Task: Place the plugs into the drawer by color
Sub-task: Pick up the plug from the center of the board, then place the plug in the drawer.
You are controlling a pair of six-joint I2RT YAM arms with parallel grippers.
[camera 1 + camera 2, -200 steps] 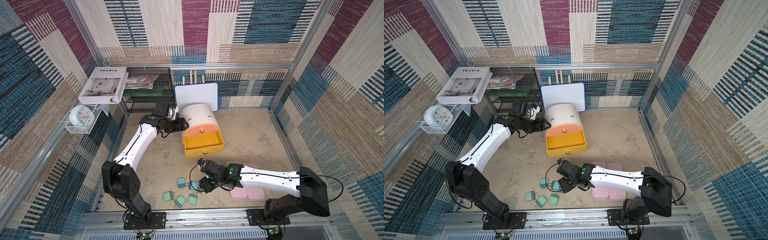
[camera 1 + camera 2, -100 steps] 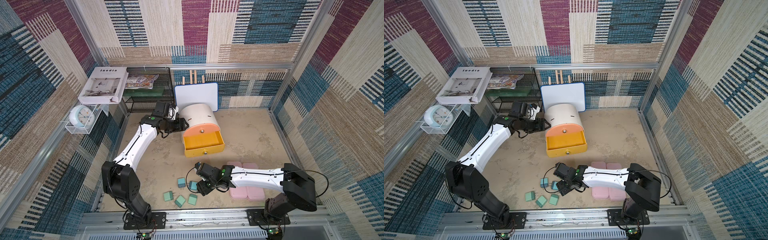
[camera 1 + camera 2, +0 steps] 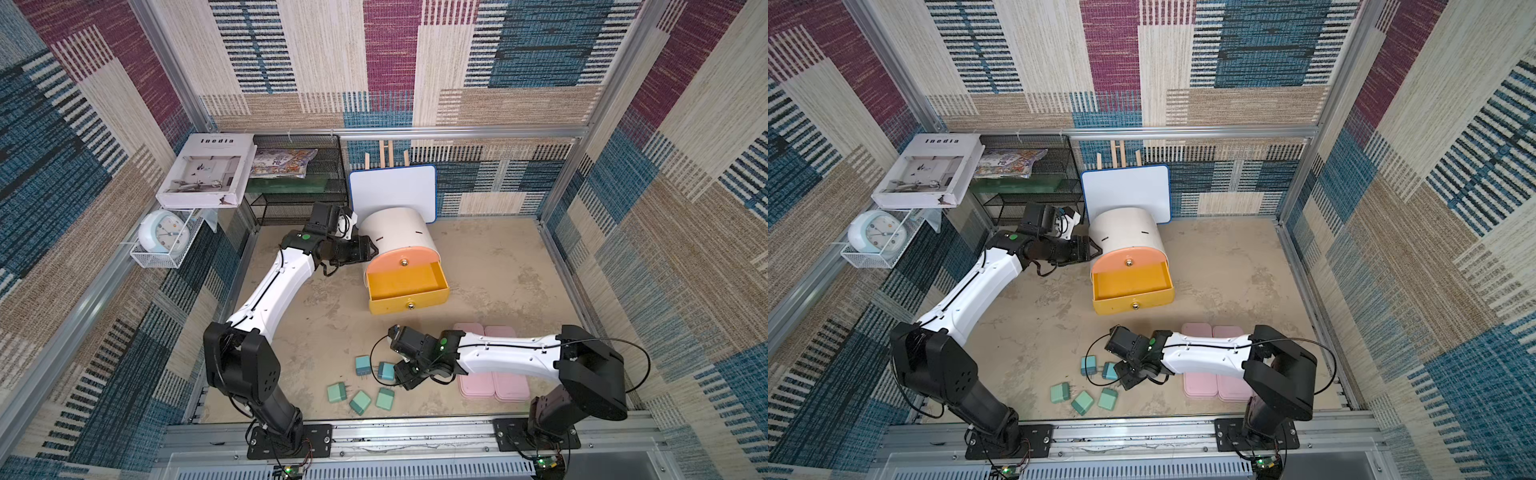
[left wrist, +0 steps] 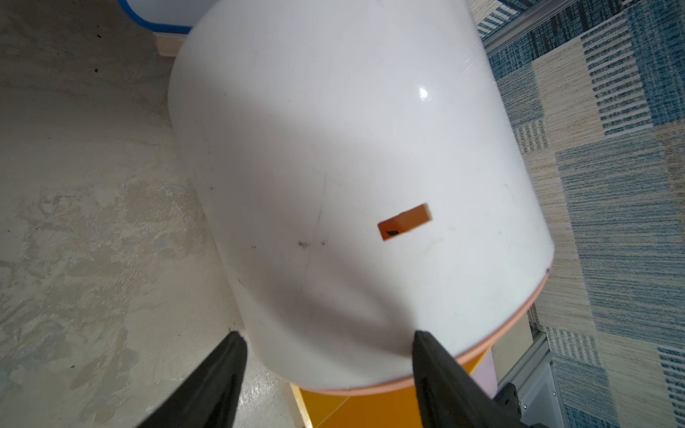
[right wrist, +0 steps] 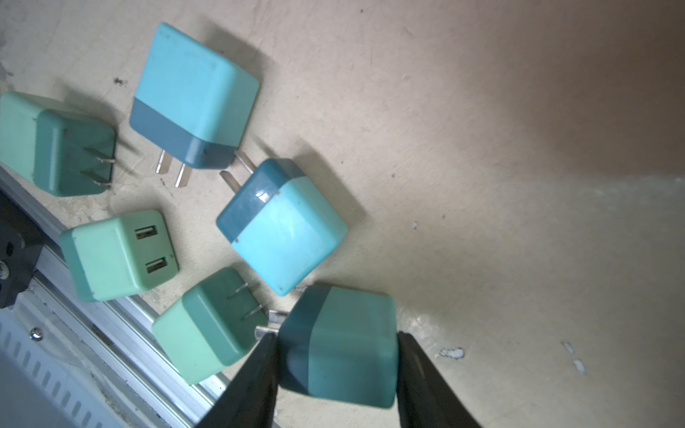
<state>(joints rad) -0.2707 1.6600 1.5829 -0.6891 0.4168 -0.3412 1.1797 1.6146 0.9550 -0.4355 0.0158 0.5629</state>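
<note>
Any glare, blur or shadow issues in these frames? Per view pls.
Left wrist: small glare spot and a broad shadow on the white drawer cabinet; left gripper fingers soft. Right wrist: the blue plug in the right gripper is dim and slightly soft; the tabletop fades into brown shadow. Both top views: evenly lit, sharp.

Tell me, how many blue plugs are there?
3, seen from the right wrist: one blue plug lies loose, a second beside it, the third between the fingers of the right gripper. More could be hidden elsewhere.
</note>
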